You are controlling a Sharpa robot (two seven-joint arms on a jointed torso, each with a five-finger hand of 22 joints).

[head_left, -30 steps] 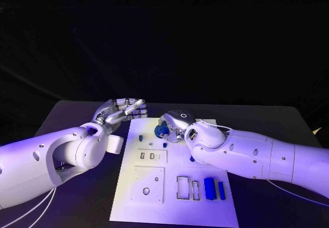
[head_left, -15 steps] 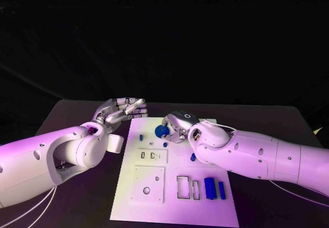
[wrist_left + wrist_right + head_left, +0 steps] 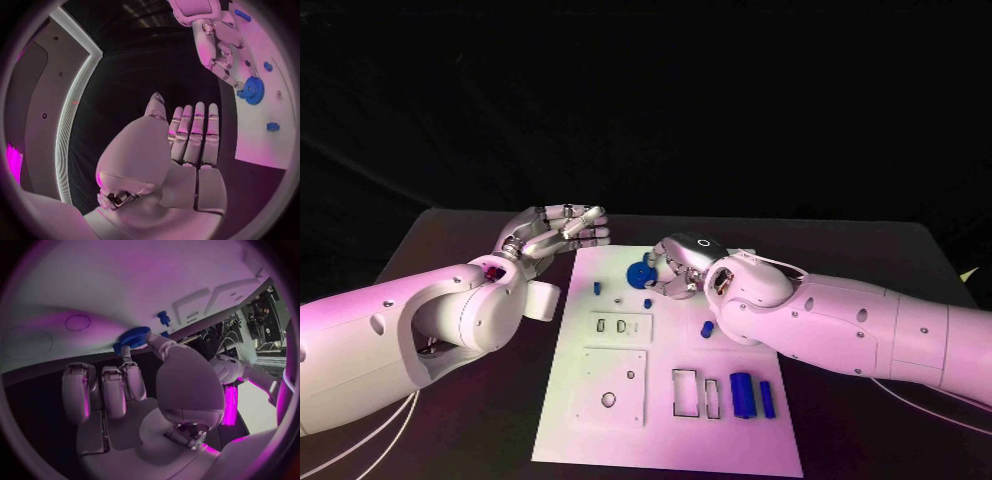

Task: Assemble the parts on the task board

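Right hand (image 3: 678, 268) pinches a blue gear (image 3: 642, 274) at the far end of the board (image 3: 733, 440), thumb and a fingertip on its rim, the gear sitting on the white surface. Small blue parts (image 3: 603, 289) lie just near of it; two blue bars (image 3: 750, 396) sit at the board's near right. Left hand (image 3: 557, 232) hangs above the table (image 3: 877, 250) past the board's far left corner, fingers straight and close together, holding nothing.

Head camera looks down from above onto the task board (image 3: 668, 400) and both arms. Each wrist camera sits close behind its own hand, facing along the fingers. All three views share the blue gear (image 3: 642, 274) (image 3: 253, 90) (image 3: 132, 338).
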